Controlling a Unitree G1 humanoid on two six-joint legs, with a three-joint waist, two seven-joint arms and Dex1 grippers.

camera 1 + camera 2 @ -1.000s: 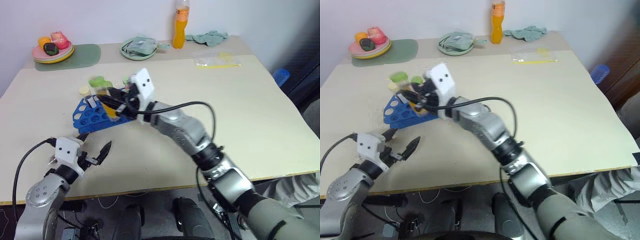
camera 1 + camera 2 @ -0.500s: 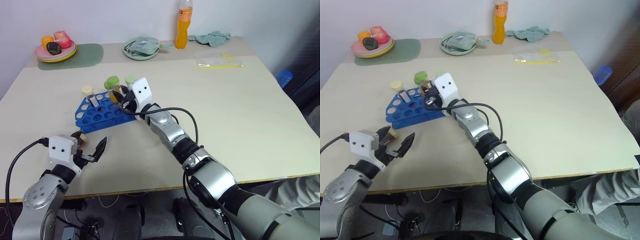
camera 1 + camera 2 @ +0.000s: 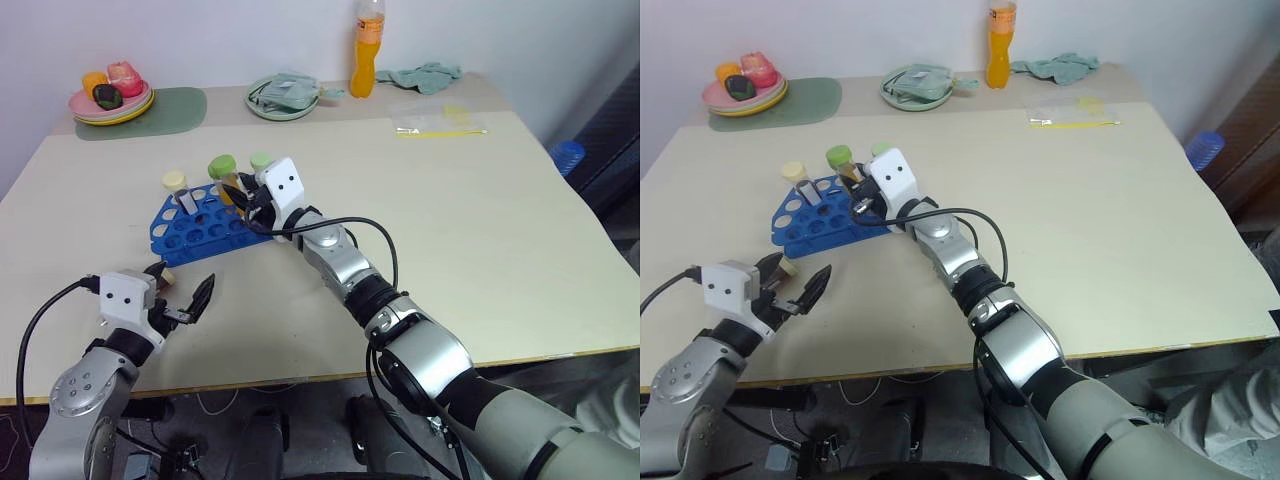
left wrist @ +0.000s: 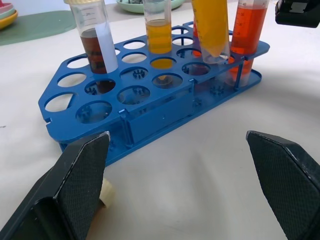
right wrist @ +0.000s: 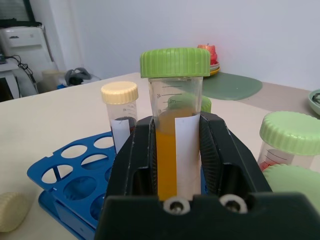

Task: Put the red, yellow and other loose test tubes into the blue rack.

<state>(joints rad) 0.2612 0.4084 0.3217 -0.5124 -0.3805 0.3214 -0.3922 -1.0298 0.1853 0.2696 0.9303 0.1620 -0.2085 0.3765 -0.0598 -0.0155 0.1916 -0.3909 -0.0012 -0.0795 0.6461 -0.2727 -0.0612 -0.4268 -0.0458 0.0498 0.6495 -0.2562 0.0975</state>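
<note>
The right gripper (image 5: 175,150) is clenched on the yellow-orange tube (image 5: 174,125) — held just above the blue rack (image 3: 200,232) — so next it should lower it into a hole; the left gripper (image 3: 180,300) waits open.

Blue rack (image 4: 150,112); green-capped orange tube (image 5: 174,135); cream-capped dark tube (image 4: 95,35).

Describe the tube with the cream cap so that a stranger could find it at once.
Look at the blue rack on the left part of the beige table. The cream-capped tube stands upright in a hole near the rack's far left end. Its neighbours have green caps and orange or red liquid; this one alone holds dark liquid.
</note>
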